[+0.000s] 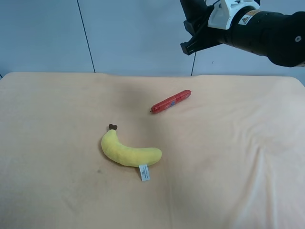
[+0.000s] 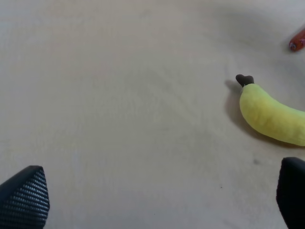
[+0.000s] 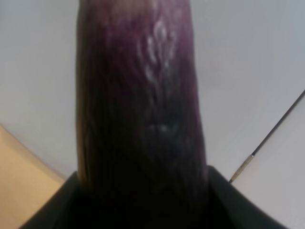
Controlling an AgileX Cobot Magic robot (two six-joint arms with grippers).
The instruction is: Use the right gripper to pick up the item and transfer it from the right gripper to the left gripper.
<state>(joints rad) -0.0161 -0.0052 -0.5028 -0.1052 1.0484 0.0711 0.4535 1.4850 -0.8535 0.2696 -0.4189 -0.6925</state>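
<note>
Table (image 1: 57,143) cloth-covered. Arm (image 1: 267,28) at exterior high view's right raised over far edge. Eggplant (image 3: 143,105) aloft in right gripper (image 1: 193,28), jaws closed on it. Banana (image 1: 126,151) and sausage (image 1: 170,101) lie on table. Left gripper (image 2: 157,195) high over table, jaws wide apart, empty. Step: pickup apparently done, handover pending. Next: bring grippers together; left must close on free end before right lets go.

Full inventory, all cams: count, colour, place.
plush banana: 1, yellow, brown stem, white tag, mid-table
sausage: 1, red, farther back than the banana, apart from it
purple item: 1, dark purple, in the right tool
table: 1, peach cloth cover
wall: grey panels, behind the table
left tool: 1, black, open, over the cloth beside the banana
right tool: 1, black, shut on the purple item, raised before the wall
</note>
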